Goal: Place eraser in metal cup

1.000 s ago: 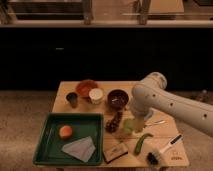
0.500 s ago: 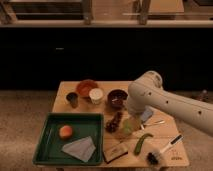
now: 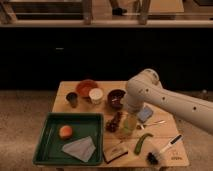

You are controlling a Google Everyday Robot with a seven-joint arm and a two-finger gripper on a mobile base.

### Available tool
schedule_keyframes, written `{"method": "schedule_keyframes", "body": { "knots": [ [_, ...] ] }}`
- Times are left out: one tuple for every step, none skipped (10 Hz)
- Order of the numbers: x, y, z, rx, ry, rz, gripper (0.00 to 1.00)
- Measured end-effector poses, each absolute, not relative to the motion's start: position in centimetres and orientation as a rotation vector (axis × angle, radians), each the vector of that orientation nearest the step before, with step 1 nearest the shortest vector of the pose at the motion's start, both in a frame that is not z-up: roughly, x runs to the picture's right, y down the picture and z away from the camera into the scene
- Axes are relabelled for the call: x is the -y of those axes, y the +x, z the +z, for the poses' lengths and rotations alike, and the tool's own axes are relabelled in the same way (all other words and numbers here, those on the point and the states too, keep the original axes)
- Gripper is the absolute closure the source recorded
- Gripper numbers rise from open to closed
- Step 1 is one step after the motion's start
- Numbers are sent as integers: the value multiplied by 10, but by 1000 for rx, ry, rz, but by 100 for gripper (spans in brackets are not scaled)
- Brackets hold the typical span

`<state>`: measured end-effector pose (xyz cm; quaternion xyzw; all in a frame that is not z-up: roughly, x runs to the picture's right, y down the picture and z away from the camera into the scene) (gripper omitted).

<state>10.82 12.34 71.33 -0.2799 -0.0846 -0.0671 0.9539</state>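
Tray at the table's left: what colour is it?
Green tray, camera view; gripper hovers just right of it.

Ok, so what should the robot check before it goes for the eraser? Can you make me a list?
1. Eraser easy to find: ok. It lies flat near the table's front edge, just right of the green tray.
2. Nothing lying on the eraser: ok.
3. Gripper above the eraser: not ok. It hangs over the middle of the table, behind the eraser and apart from it.
4. Metal cup standing upright: ok. It is at the back left, beside the orange bowl.
5. Metal cup empty inside: cannot tell.
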Motion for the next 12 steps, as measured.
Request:
{"method": "schedule_keyframes", "body": {
  "knots": [
    [-128, 106, 713, 175, -570, -144, 20],
    [-140, 105, 715, 174, -571, -156, 20],
    [-156, 102, 715, 175, -569, -163, 20],
    [-166, 101, 713, 176, -565, -168, 20],
    [-181, 101, 711, 178, -558, -171, 20],
    [-188, 100, 710, 182, -553, -178, 20],
    [-196, 97, 709, 189, -551, -189, 20],
    [-207, 93, 708, 199, -559, -202, 20],
    [-217, 91, 709, 197, -567, -220, 20],
    [-228, 87, 712, 198, -579, -246, 20],
    [-241, 84, 716, 196, -591, -273, 20],
    [-250, 84, 719, 198, -598, -286, 20]
  ]
}}
